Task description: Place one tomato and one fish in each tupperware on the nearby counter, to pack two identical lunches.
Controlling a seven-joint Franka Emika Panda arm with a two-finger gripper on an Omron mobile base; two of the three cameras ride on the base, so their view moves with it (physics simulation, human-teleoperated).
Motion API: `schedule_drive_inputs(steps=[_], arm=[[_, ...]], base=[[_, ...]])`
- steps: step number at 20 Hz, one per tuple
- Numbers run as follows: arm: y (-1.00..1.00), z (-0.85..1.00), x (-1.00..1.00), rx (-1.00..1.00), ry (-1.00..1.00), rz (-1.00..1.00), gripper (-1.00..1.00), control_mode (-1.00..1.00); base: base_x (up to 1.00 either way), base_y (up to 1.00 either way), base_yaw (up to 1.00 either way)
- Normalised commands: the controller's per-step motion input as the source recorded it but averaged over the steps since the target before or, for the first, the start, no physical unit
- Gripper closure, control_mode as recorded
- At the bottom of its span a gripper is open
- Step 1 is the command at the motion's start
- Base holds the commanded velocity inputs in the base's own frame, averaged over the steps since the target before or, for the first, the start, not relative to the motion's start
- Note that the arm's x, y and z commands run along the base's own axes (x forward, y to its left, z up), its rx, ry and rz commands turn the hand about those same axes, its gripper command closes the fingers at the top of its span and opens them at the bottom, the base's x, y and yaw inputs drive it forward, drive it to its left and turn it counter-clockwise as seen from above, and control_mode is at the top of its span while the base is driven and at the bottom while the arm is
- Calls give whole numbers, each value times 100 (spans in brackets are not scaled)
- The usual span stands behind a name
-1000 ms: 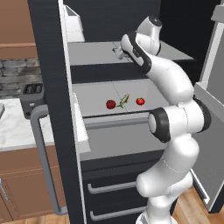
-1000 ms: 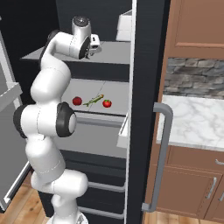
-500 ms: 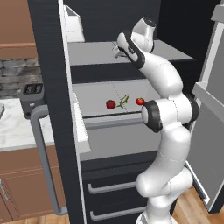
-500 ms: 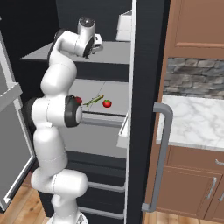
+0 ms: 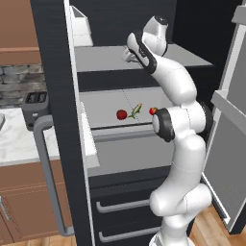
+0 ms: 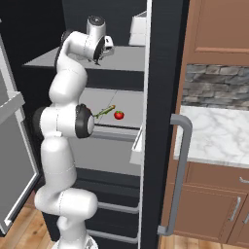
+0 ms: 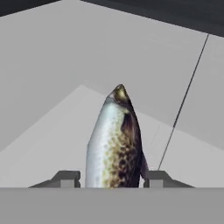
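Observation:
My gripper (image 7: 111,178) is over the upper fridge shelf (image 5: 101,58), its fingers closed against both sides of the dark silvery fish (image 7: 114,140), which points away from the hand. The gripper (image 5: 129,54) shows at the shelf in the left base view and again, gripper (image 6: 99,56), in the right base view. On the shelf below lie a red tomato (image 5: 121,114), the yellowish green fish (image 5: 136,110) and a second tomato (image 5: 153,111) beside my arm. The same fish (image 6: 104,112) and a tomato (image 6: 118,115) appear from the right. The tupperware is out of view.
The open black fridge door (image 5: 53,96) with its grey handle (image 5: 48,173) stands between the shelves and the marble counter (image 5: 14,139). That counter (image 6: 219,136) lies right of the door. A white box (image 5: 79,26) sits on the inner side of the door. A toaster (image 5: 34,97) stands on the counter.
The arm has straightened up toward the upper shelf, and the fingers have closed in from wide open onto the silvery fish. The tomatoes and the green fish have not moved.

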Motion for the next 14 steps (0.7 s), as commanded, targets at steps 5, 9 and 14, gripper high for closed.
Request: schedule_drive_inputs(steps=[5,9,14], arm=[[0,-9,-20,0,-2,0,100,-100],[0,-20,-100,0,-12,-2,100,-100],[-3,-7,-100,0,-20,-2,100,-100]], base=[[0,0,0],[0,0,0],[0,0,0]])
